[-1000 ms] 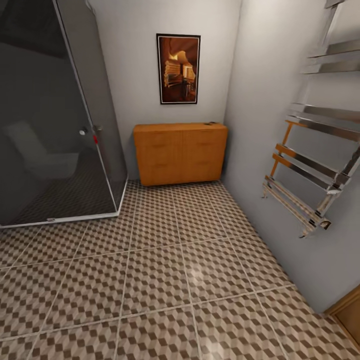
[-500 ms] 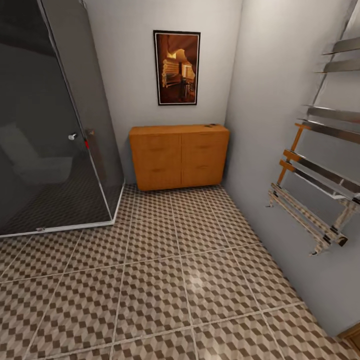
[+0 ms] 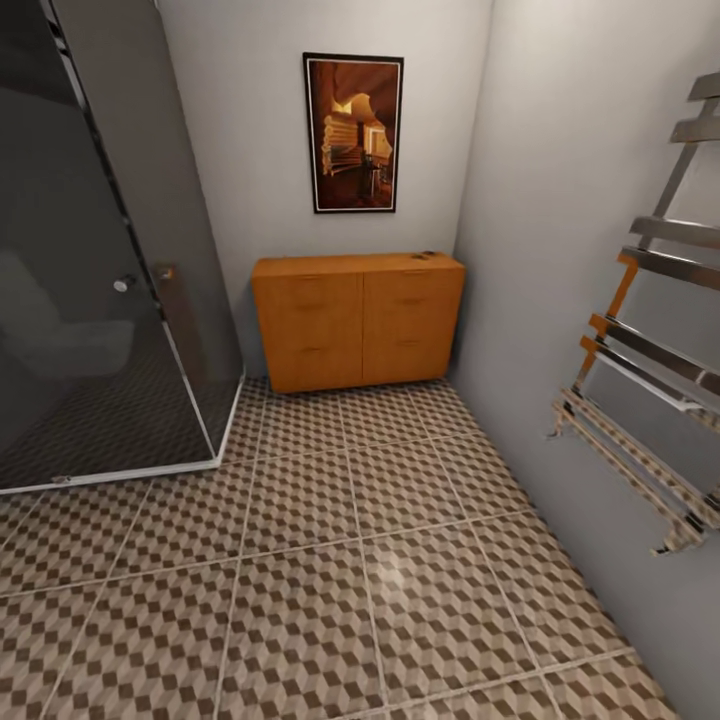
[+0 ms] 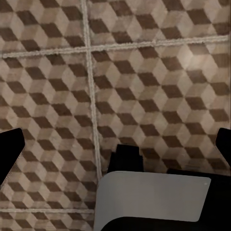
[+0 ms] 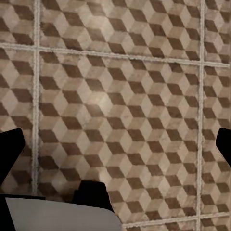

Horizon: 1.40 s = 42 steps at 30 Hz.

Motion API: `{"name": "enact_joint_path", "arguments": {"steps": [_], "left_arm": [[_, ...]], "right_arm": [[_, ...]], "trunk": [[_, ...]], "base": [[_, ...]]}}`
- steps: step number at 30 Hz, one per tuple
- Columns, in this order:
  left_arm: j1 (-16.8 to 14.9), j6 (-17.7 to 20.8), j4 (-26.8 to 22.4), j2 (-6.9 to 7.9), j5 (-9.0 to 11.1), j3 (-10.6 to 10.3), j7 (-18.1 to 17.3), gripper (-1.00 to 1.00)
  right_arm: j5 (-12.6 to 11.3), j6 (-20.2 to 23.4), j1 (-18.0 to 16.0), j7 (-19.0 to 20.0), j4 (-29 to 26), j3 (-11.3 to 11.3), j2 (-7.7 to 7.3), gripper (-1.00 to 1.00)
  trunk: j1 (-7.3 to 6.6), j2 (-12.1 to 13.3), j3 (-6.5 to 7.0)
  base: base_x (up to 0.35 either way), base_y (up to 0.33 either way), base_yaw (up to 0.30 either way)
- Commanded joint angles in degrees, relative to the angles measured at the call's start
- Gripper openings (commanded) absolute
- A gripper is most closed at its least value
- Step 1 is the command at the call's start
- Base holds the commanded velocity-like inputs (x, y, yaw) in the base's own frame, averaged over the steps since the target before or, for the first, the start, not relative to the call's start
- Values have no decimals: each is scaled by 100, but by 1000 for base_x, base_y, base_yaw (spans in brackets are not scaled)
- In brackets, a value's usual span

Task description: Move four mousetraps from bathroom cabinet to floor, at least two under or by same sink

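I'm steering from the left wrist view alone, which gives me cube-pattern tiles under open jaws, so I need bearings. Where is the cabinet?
Observer: In the head view the cabinet stands straight ahead against the far wall, with its drawers shut.
Operator: What flanks the way there?
Observer: A dark glass shower enclosure is on the left and a chrome towel rail hangs on the right wall.
Operator: Is the other arm carrying anything?
Observer: No. In the right wrist view the right gripper has its jaws wide apart over the bathroom floor, with nothing held.
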Motion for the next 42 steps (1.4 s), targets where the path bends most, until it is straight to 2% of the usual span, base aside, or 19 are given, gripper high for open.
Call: {"name": "enact_joint_path", "arguments": {"steps": [1,16,42], "left_arm": [[-9,-32,-31,6,38,-46,39,100],[-9,-26,-34,6,38,-46,39,100],[-9,-25,-34,6,38,-46,39,100]], "right_arm": [[-51,-17,-3,-14,5,49,2,100],[-51,-17,-3,-14,5,49,11,100],[-51,-17,-3,-14,5,49,11,100]], "trunk": [[3,-2,-5],[3,-2,-5],[3,-2,-5]], "base": [[335,0,0],[335,-33,0],[326,-139,0]]}}
